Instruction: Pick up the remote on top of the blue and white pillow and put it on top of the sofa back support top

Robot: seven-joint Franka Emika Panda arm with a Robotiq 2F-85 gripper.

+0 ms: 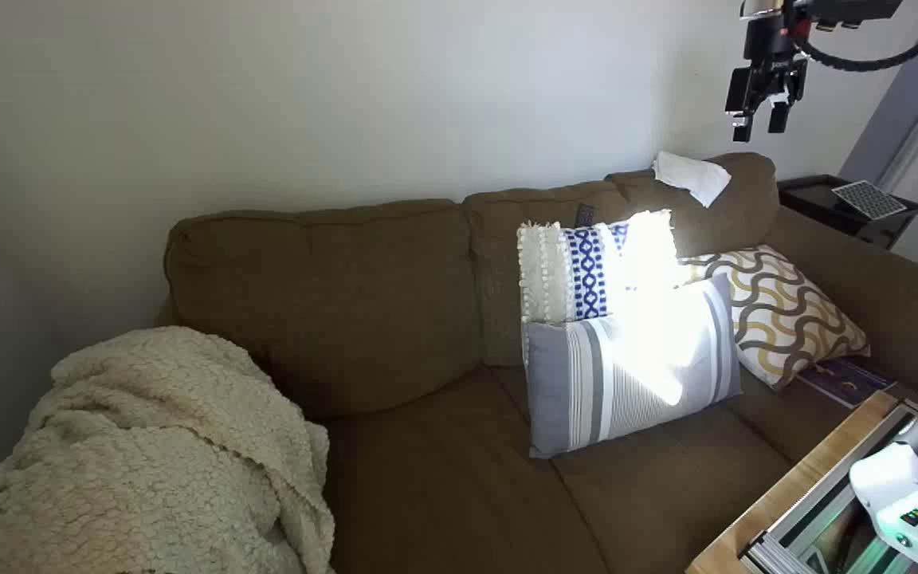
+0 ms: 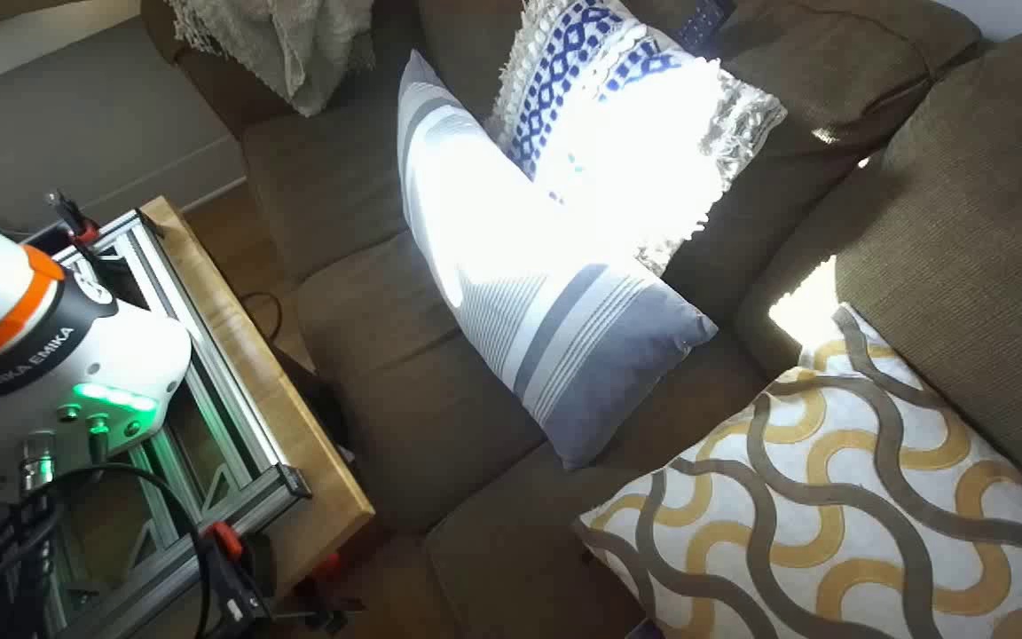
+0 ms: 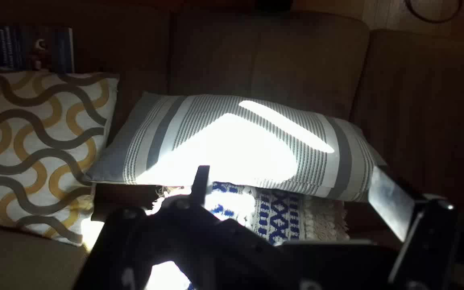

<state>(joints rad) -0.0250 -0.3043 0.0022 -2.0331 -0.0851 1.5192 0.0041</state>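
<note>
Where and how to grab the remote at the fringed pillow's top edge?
Probably best by the upper end of the remote, from above, closing the hand across its narrow width. It's slim, that end projects past the blue and white pillow, and the backrest stands behind it. Whether more is hidden behind the pillow, I can't tell.

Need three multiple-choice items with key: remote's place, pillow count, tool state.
1. Where is the remote?
A) On the side table
B) At the top edge of the fringed blue and white pillow
C) On the blanket

2. How many pillows show?
A) Two
B) Five
C) Three

3. How is the tool?
A) Open, holding nothing
B) Shut
C) Gripping the remote

1 B: both exterior views show it there.
2 C: the fringed one, the striped pillow and the wavy-patterned pillow.
3 A: its fingers stand apart in the wrist view, gripping nothing.
</note>
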